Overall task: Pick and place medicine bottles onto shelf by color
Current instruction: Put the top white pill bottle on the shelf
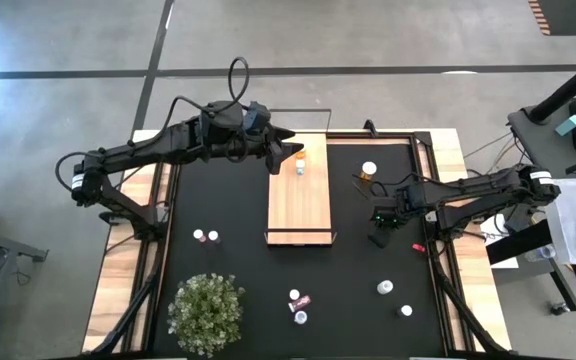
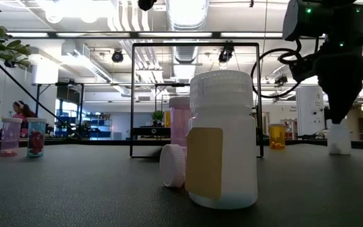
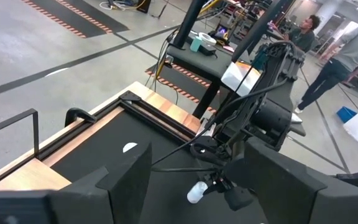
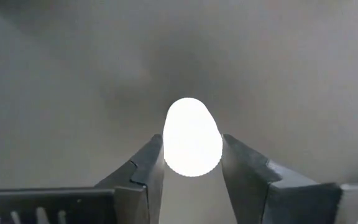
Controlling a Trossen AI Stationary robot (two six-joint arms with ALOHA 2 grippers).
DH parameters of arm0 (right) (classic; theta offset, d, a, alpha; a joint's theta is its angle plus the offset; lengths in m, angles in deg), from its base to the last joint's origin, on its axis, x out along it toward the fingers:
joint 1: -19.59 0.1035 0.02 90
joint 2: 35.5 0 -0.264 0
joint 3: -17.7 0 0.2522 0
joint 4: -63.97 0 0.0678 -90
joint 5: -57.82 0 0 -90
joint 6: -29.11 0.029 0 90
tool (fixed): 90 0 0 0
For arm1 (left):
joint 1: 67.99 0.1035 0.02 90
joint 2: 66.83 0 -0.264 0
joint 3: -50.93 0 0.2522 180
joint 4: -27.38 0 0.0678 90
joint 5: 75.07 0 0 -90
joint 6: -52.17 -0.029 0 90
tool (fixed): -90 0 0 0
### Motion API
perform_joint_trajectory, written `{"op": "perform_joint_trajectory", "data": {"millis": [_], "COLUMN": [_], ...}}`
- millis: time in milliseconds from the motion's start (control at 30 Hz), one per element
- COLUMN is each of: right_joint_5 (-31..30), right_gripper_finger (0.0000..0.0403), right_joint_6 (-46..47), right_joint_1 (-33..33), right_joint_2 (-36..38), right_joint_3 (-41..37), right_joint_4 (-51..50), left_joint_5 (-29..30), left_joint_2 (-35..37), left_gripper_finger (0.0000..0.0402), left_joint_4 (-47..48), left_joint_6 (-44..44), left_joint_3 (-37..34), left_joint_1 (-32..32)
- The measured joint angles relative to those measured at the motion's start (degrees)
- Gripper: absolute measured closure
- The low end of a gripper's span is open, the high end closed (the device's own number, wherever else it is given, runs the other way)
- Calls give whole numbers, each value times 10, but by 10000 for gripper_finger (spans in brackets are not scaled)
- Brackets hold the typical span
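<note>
Right gripper (image 4: 191, 163) clamped on white bottle (image 4: 191, 138), right of centre in high view: pick step. Next: lift, carry to shelf (image 1: 299, 200). Left gripper (image 1: 290, 152) over shelf's upper end, fingers spread.

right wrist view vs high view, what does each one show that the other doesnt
Only the right wrist view shows the grip up close: the right tool has its two fingers on either side of a white bottle, with dark mat behind.

Only the high view shows the layout: the shelf with a bottle on it, the left tool over its far end, the plant, and scattered bottles such as the pair left of the shelf.

Both show the right tool low over the black mat, right of the shelf.
</note>
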Motion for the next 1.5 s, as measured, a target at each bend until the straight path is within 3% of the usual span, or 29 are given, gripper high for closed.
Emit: {"op": "perform_joint_trajectory", "data": {"millis": [233,433,867,1200,1500], "right_joint_5": [-1,-6,-7,-6,-5], "right_gripper_finger": [270,269,268,268,268], "right_joint_6": [-26,-67,-206,-265,-276], "right_joint_1": [-7,-53,-111,-128,-142], "right_joint_2": [0,-22,-201,-319,-381], "right_joint_3": [74,160,349,448,500], "right_joint_4": [-24,-23,-47,-50,-45], "left_joint_5": [0,-3,-4,-3,-3], "left_joint_2": [2,2,4,5,6], "left_gripper_finger": [162,162,162,162,162], "left_joint_4": [2,10,139,142,152], "left_joint_6": [0,0,0,-6,-16], "left_joint_3": [0,0,0,0,0], "left_joint_1": [0,0,0,1,2]}}
